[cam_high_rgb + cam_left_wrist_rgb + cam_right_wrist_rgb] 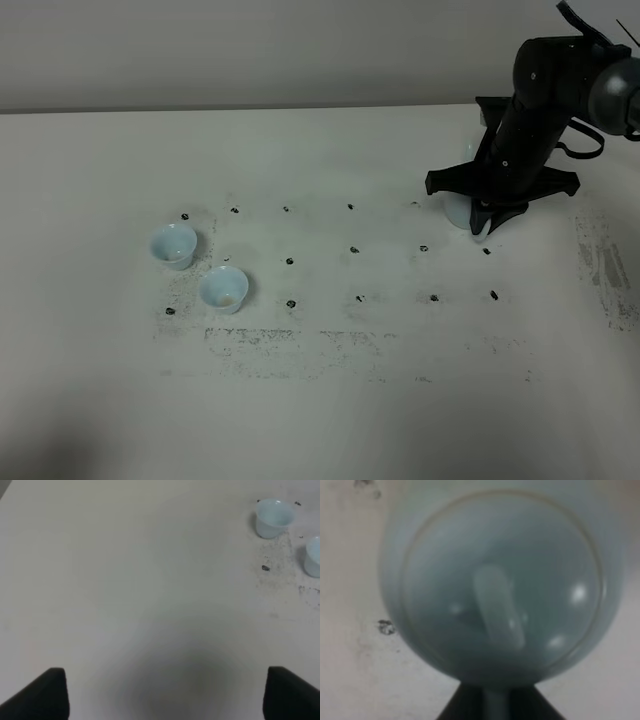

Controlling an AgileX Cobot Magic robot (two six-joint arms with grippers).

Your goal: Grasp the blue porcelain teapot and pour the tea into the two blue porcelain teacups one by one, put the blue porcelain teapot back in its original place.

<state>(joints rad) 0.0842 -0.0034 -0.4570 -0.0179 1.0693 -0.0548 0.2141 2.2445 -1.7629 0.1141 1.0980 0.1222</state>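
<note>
Over on the far right of the table (320, 420), seen from the high camera, the right gripper (487, 222) is down on the blue porcelain teapot (457, 210), and the black arm covers nearly all of it: only a pale rounded flank peeks out on the left of the jaws, with the handle's end between the fingertips and a pale bit above, behind the gripper. Up close in the right wrist view the pot fills the picture, glossy and round, its lid (500, 575) facing the camera with the long knob (497, 605) in the middle. At the edge of that view the pale loop handle (496, 705) runs straight down between two dark fingers, and the jaws are clamped narrow on it, so the teapot is gripped by its handle. Whether its base sits on the table or just clear of it, I cannot tell. Across to the left side now: one blue porcelain teacup (174, 245) stands upright, and the other teacup (223, 289) is close beside it, nearer the camera and a touch to the right, the two apart and not touching. Both are well apart from the teapot, with a grid of black marks (354, 249) spread over the table between them. The left gripper (162, 695) shows only in its own wrist view, its fingers (45, 695) spread wide at the two corners with bare table between them, holding nothing, and both cups sit off to one side of that view
</note>
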